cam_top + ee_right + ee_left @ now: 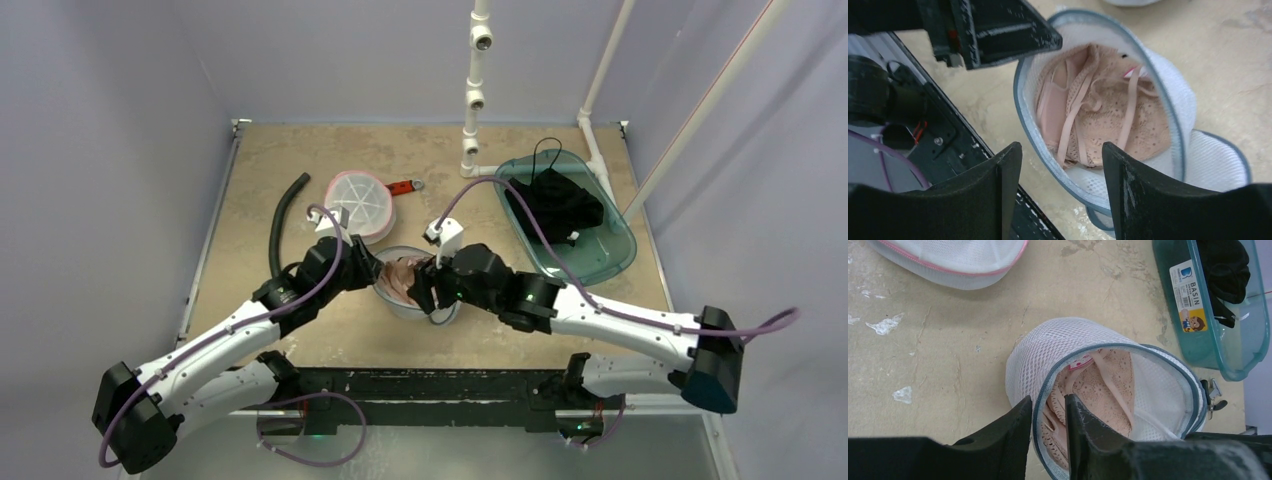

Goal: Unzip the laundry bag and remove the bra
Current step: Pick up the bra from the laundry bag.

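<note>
Bag (1033, 345): white open-weave mesh, round, drum-shaped, with a grey-blue rim. It stands upright on the scuffed tan table (948, 350), mouth open.
Bra (1103, 385): pale pink lace with eyelet pattern and smooth straps, bunched inside the bag, none of it past the rim.
Basin (1233, 360): clear teal plastic, oval, with a black cloth (1223, 265) in it, well apart to the right.
Second mesh bag (948, 260): white with pink trim, at the far side.

The top view alone shows both arms meeting over the bag, plus a curved black hose (283, 215) at left. The right wrist view alone shows the bag's round mesh flap (1218, 160) lying open beside the mouth. The left wrist view alone shows the basin label.

Left gripper (1048, 402): jaws a narrow gap apart, straddling the bag's rim, one finger outside the mesh, the other inside against the bra. No firm pinch visible.
Right gripper (1062, 150): jaws spread wide above the mouth, holding nothing.
</note>
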Controlling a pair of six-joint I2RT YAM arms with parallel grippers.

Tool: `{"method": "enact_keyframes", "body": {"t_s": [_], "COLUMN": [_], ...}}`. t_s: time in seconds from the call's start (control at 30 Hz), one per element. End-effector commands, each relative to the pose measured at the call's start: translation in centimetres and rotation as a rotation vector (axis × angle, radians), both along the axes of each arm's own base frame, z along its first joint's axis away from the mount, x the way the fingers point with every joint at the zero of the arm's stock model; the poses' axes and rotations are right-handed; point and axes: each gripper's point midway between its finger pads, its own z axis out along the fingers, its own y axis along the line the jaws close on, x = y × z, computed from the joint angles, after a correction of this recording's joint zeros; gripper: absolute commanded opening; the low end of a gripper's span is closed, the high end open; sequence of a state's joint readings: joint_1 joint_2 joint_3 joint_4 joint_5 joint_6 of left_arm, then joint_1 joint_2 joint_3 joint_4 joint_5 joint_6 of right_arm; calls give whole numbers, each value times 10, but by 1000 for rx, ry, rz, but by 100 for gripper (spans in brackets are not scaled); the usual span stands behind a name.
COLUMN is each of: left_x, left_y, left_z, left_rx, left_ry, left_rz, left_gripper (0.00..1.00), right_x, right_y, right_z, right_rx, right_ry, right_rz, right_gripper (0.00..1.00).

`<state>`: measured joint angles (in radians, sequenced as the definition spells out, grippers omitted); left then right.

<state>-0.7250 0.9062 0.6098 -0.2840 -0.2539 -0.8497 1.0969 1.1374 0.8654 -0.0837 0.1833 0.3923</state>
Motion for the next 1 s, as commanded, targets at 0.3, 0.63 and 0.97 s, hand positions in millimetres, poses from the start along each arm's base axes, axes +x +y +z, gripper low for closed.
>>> {"method": "enact_keyframes", "body": {"t_s": [0.3,0.63,0.97], "left_x": [-14,-22,-28], "left_y": [-2,-3,3], "left_z": [-28,-44,-29], "left_rx": [17,18,11], "left_ry": [44,68,53], "left_rz": [-67,-102,-97], "left_gripper": [5,0,27], "right_x": [15,15,20], "right_y": [21,26,8], "right_z": [-65,-91,-78], "right_rx": [-111,-174,-172], "right_ry": [81,97,46], "right_rz": [-81,-69,-147], "right_gripper": [65,67,62]}}
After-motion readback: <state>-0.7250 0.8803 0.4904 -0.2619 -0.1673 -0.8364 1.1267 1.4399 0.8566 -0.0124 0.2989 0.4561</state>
